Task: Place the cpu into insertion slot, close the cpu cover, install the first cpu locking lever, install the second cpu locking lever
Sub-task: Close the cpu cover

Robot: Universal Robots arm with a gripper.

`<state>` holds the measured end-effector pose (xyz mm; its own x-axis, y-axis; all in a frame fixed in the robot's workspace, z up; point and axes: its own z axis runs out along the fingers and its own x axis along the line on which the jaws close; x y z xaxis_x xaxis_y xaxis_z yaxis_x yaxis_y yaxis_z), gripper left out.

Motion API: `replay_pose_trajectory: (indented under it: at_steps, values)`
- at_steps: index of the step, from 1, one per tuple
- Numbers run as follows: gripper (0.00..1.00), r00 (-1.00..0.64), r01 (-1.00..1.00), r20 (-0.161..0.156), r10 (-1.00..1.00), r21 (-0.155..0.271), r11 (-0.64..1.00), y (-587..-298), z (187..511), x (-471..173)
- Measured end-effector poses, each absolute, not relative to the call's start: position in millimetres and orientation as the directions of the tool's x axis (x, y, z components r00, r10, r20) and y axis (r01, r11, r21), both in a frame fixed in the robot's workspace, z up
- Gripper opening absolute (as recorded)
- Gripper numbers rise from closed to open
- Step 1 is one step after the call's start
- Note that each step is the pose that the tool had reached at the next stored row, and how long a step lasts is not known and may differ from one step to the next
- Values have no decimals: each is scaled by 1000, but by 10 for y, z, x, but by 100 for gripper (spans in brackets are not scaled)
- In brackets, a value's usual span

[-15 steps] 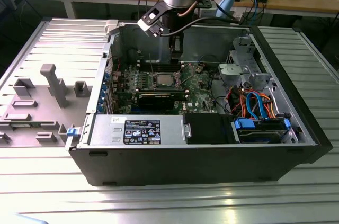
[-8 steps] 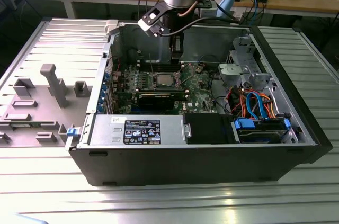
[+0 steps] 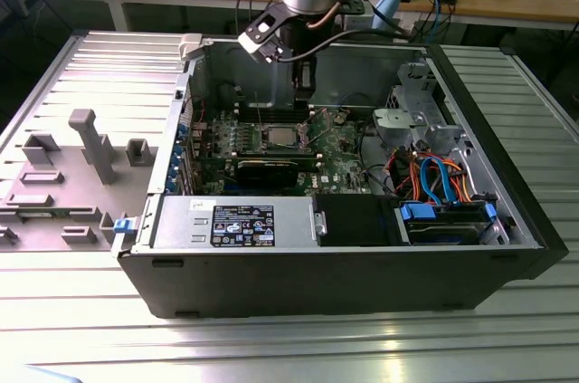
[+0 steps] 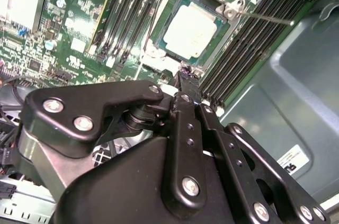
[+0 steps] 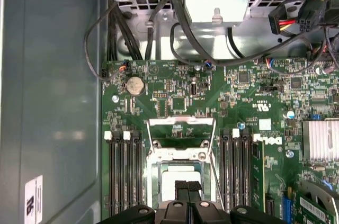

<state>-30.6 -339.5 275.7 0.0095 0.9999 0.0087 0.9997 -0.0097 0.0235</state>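
Item: small flat silver-grey square cpu (image 4: 189,29), seated in dark silver-rimmed insertion slot (image 5: 155,181); windowed silver cpu cover (image 5: 180,122) folded back for access; black tool (image 4: 185,75) pinched together, empty

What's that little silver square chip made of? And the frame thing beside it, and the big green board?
The cpu has a top that looks like metal: dull silver-grey with a soft sheen. The cpu cover looks like thin stamped metal, pale and silvery along its bars. The motherboard looks like a stiff board with a green coating, probably a plastic-like laminate, though that is a guess.
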Motion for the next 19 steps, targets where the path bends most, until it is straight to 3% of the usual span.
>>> replay_pose_trajectory:
  at_steps: [19]
  values:
    - [11, -59, 998, 7, 998, 20, 59, -3387, 2713, 190]
